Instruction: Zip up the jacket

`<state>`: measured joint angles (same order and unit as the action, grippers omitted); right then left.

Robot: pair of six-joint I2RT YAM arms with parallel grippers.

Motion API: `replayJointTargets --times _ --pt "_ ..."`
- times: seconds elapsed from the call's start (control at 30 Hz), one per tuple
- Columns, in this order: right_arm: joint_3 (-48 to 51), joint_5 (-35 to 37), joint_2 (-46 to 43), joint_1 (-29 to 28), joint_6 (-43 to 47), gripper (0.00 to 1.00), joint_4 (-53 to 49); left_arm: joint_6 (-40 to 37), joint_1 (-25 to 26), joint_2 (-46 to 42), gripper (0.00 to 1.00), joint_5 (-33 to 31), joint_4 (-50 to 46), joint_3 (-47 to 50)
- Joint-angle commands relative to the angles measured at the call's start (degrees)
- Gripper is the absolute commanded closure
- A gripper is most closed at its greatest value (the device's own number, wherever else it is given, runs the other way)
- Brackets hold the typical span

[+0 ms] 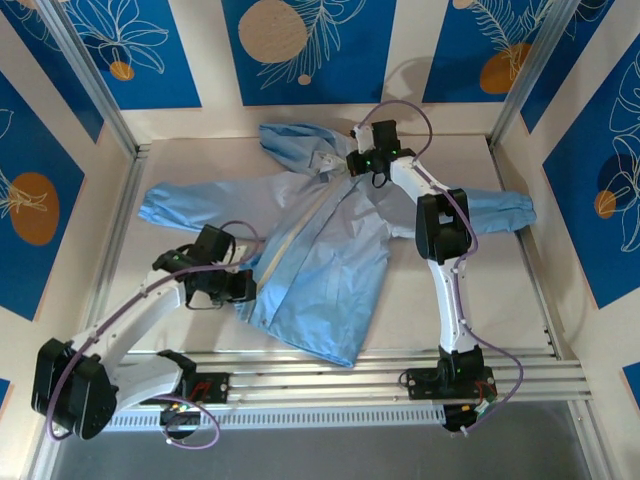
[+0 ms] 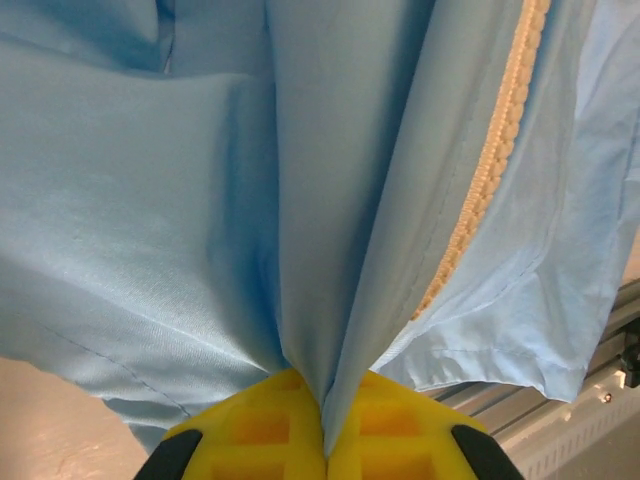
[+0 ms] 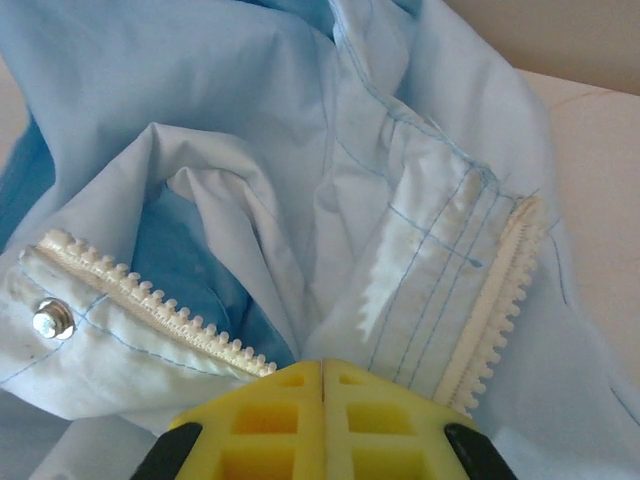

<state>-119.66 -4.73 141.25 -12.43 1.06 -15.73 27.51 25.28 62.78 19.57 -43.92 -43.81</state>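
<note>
Light-blue hooded jacket lies spread flat with the sleeves out, the table under it, and the hood at its far end. Left gripper is at the jacket's lower front edge, its yellow fingers clamped on a fold of jacket fabric just beside the zipper teeth. Right gripper is at the jacket's collar, fingers pressed together between two separate rows of teeth.
</note>
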Motion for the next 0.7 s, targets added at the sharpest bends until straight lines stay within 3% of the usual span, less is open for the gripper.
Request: replayJointTargets --times 0.0,0.33,0.67 --pt "-4.8 6.8 0.6 2.2 1.9 1.0 4.7 1.5 -0.4 -4.2 1.0 2.0 -10.0 2.2" --pt "-9.7 6.7 0.6 2.8 1.3 1.0 4.5 3.5 -0.4 -8.1 1.0 -1.3 -15.0 2.9" --pt "-18.5 6.2 5.3 3.6 -0.5 1.0 -2.6 5.8 -0.4 -11.2 1.0 -3.2 -19.4 3.1"
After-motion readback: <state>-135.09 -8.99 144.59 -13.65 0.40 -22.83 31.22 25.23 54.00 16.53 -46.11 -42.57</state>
